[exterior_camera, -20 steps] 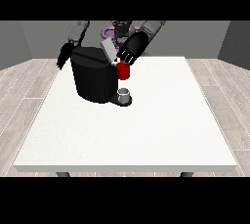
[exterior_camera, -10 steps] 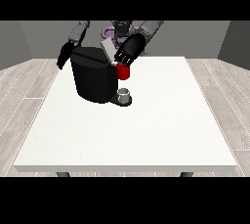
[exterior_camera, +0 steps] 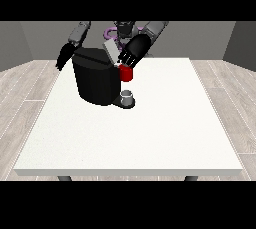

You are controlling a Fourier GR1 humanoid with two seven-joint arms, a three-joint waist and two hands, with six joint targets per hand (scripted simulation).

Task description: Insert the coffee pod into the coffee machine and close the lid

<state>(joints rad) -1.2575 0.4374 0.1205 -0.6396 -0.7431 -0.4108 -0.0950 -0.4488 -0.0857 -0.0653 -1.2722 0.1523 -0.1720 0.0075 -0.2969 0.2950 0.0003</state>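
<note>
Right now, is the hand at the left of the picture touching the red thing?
No, that hand hangs beside the coffee machine, away from the red thing.

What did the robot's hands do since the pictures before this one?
Hardly anything visibly changed. The hand at the view's right is still at the top of the coffee machine, just above the red thing at the machine. The hand at the view's left still hangs beside the machine.

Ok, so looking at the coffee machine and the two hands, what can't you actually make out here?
- Front view: the coffee machine hides its own far side, but the lid can be seen standing open.
- The robot hand at the view's right is by a red thing at the machine; any held item is too small to see.
- The robot hand at the view's left is too small to read.
</note>
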